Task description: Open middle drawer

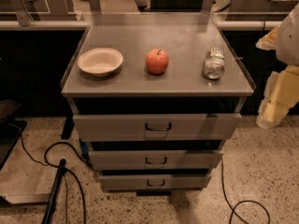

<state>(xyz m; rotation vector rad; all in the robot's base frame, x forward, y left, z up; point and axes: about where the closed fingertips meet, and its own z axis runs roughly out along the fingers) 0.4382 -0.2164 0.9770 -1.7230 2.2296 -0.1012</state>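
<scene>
The middle drawer (187,158) sat second of three below the bench's front edge. Its flat grey front looked pushed in, with a small dark loop handle (156,161) at centre. The top drawer (112,125) lay above it and the lowest drawer (126,181) below. Near the front edge of the bench top (140,31) were a bowl (100,61) toward the left corner, an apple (157,61) midway, and a can (214,63) on its side toward the right corner. The gripper (275,101) hung beyond the bench's right edge, well apart from the drawer; it was open.

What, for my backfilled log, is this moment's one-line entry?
middle drawer: looks shut | gripper: right of cabinet, away from handle | top: bowl, apple, can
</scene>
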